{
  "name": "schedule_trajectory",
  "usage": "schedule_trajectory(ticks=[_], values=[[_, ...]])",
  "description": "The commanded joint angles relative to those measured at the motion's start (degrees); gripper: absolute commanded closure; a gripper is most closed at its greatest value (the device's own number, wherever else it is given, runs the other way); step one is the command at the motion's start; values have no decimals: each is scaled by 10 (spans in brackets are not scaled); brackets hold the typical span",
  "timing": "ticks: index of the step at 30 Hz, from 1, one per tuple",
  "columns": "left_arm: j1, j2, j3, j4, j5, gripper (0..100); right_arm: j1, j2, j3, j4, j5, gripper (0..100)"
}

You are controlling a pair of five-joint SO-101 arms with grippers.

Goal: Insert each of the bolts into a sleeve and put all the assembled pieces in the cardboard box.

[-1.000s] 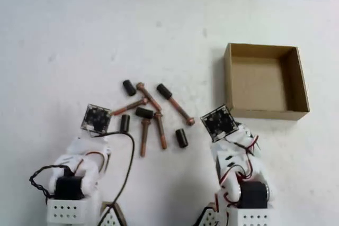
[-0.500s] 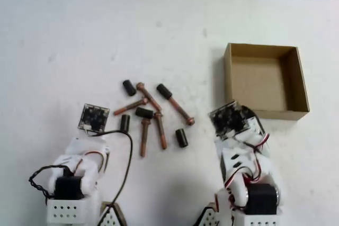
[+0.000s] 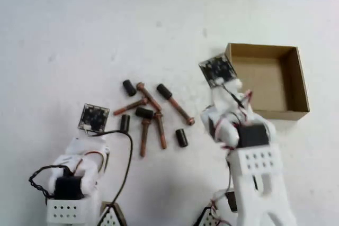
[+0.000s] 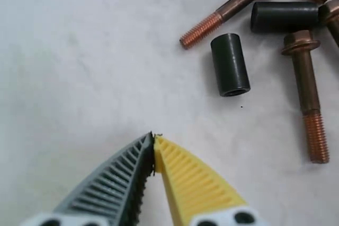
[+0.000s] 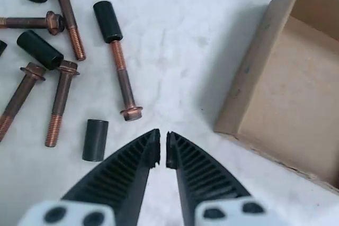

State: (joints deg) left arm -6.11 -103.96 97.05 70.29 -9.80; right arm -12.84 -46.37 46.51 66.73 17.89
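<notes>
Bolts [image 3: 161, 129] and sleeves [image 3: 181, 137] lie scattered near the cardboard box [image 3: 265, 114]

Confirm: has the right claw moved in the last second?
Yes. The right claw has advanced from the near corner of the cardboard box to alongside its left wall.

Open white tabletop [image 3: 69, 41] surrounds the clustered copper-coloured bolts [image 3: 161, 130] and black cylindrical sleeves [image 3: 181, 137]; the brown cardboard box [image 3: 265, 114] stands as a wall to their right.

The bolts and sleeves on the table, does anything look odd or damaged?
Nothing looks damaged or spilled. One bolt already carries a sleeve on its threaded end; the other bolts and sleeves lie loose, scattered beside it.
</notes>
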Motion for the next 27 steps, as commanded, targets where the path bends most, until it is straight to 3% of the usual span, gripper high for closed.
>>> schedule_trajectory(ticks=[1,15,22,27], values=[[-7,-4,0,-12,5,976,-36,79,-44,2,-21,981],[-7,-4,0,-13,4,976,-109,303,-99,65,-55,980],[-7,-4,0,-13,4,976,-162,323,-99,56,-60,878],[-7,-4,0,-13,4,976,-176,327,-96,15,-128,934]])
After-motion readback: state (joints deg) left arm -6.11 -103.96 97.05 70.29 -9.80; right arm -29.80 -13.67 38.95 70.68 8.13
